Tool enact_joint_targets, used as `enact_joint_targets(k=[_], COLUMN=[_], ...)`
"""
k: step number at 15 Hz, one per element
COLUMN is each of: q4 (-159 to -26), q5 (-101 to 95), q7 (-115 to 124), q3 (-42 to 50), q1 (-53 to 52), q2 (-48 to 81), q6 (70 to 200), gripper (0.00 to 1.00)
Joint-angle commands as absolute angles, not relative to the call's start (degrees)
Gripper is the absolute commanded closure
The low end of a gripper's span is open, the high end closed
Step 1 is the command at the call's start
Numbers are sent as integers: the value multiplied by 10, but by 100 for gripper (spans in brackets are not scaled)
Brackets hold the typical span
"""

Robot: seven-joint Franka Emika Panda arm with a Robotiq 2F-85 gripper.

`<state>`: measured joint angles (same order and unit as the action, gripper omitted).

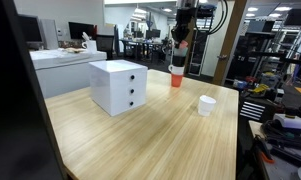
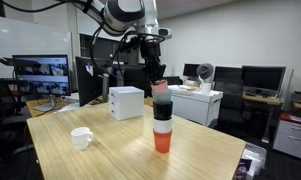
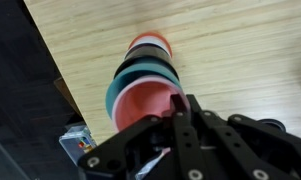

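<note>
Stacked cups point(image 2: 162, 120) nested upright, gripper point(image 2: 159, 83) clenched, apparently on rim of top cup point(image 3: 140, 110), white cup point(image 2: 81, 138) apart

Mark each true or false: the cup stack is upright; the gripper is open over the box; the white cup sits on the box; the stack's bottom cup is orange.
1. The stack stands upright on the table. True.
2. The gripper is open over the box. False: it is shut at the stack's top rim, away from the box.
3. The white cup sits on the box. False: it stands on the table, apart from both box and stack.
4. The stack's bottom cup is orange. True, as seen in both exterior views.
</note>
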<state>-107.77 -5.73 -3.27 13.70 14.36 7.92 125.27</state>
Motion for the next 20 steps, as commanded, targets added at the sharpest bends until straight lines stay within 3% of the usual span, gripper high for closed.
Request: enact_joint_targets(k=[1,14,20], q4=[-1104,-1137,-1128], q5=[-72,-92,-59], q7=[-40,-42,-67], q3=[137,148,144], q1=[141,145,147], q2=[46,45,44], q6=[1243,1324,1286], gripper=[94,94,94])
